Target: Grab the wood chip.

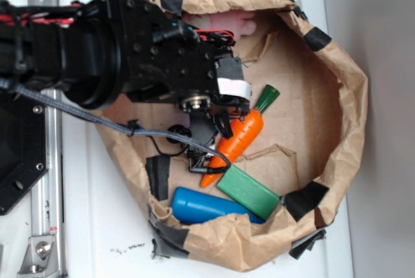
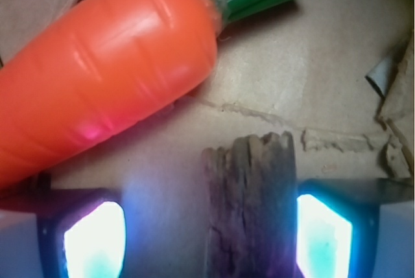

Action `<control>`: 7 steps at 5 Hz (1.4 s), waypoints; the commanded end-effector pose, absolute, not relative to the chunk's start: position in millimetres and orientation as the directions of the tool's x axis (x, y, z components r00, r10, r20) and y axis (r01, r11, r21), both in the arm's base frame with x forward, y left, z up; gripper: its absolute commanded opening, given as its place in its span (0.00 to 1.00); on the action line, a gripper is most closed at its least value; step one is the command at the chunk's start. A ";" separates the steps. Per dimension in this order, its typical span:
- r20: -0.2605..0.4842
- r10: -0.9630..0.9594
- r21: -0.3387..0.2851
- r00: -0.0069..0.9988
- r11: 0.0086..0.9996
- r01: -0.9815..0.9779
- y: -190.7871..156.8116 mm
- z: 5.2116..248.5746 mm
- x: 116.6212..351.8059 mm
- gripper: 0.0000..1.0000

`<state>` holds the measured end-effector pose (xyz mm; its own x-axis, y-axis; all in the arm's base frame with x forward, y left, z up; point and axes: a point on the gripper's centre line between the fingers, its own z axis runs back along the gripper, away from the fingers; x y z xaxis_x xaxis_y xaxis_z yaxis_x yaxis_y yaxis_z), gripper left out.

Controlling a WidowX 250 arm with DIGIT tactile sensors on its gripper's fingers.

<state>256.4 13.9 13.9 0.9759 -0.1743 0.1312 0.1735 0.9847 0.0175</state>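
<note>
The wood chip (image 2: pixel 249 207), dark brown with streaky grain and a ragged far end, lies flat on the brown paper in the wrist view. It sits between my gripper (image 2: pixel 209 239) fingers, close to the right glowing pad (image 2: pixel 324 236) and with a wide gap to the left pad (image 2: pixel 94 239). The gripper is open and low over the paper. In the exterior view the gripper (image 1: pixel 209 137) hangs beside the carrot, and the chip is hidden under it.
An orange carrot (image 1: pixel 243 135) with a green top lies just beyond the left finger, large in the wrist view (image 2: pixel 110 70). A green block (image 1: pixel 248 192) and a blue cylinder (image 1: pixel 204 205) lie nearer the front. The crumpled paper wall (image 1: pixel 343 96) rings everything.
</note>
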 end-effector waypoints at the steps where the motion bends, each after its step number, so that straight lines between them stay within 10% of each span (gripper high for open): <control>1: 0.160 -0.143 0.033 0.977 0.990 0.140 30.3 8.1 265.9 0.00; 5: 0.199 -0.110 0.070 0.974 0.993 0.098 48.4 54.9 274.8 0.00; 7: 0.292 -0.095 -0.006 0.952 0.995 0.101 43.1 155.0 243.6 0.00</control>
